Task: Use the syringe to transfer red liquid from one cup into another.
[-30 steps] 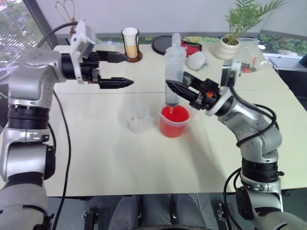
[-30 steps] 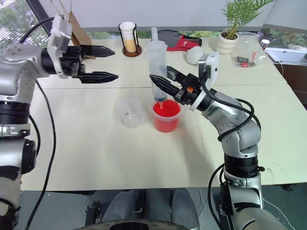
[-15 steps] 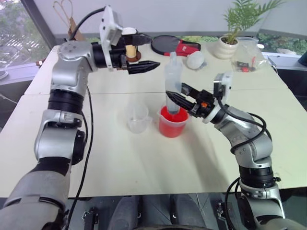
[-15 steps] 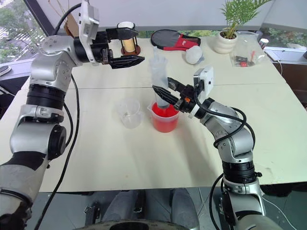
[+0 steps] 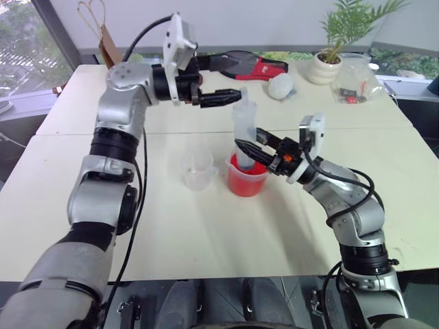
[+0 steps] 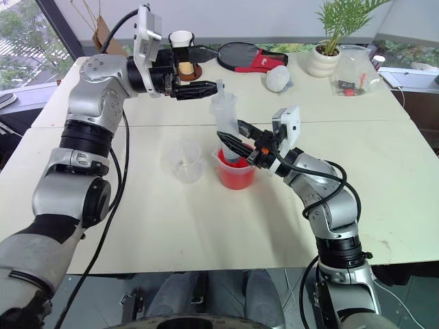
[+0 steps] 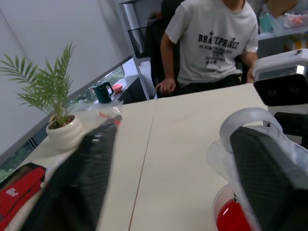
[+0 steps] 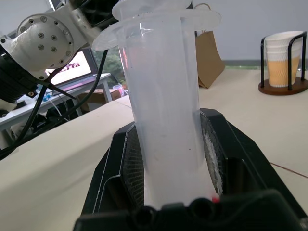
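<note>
The syringe (image 5: 244,123) stands nearly upright, its lower end down in the red liquid (image 5: 241,179) of the wider clear cup (image 5: 245,184); the tip is hidden. My right gripper (image 5: 251,145) is shut on the barrel just above the cup's rim, and the right wrist view shows the barrel (image 8: 166,110) clamped between both fingers. My left gripper (image 5: 232,78) reaches in level from the left at the height of the plunger's top (image 7: 250,120). It is open, with the plunger's top beside one finger (image 7: 267,183). The smaller clear cup (image 5: 197,168) stands empty to the left of the wider one.
At the table's back stand white cups in a black holder (image 6: 182,53), a black round object with a red item (image 5: 264,67), a white lump (image 5: 280,86), a potted plant (image 5: 326,65) and a plastic bag (image 5: 357,82). A person in a white T-shirt (image 7: 216,43) sits beyond the table.
My left gripper has swung right up to the plunger's top, and its fingers stand closer together. My right gripper has lowered the syringe so its end is now in the red liquid.
</note>
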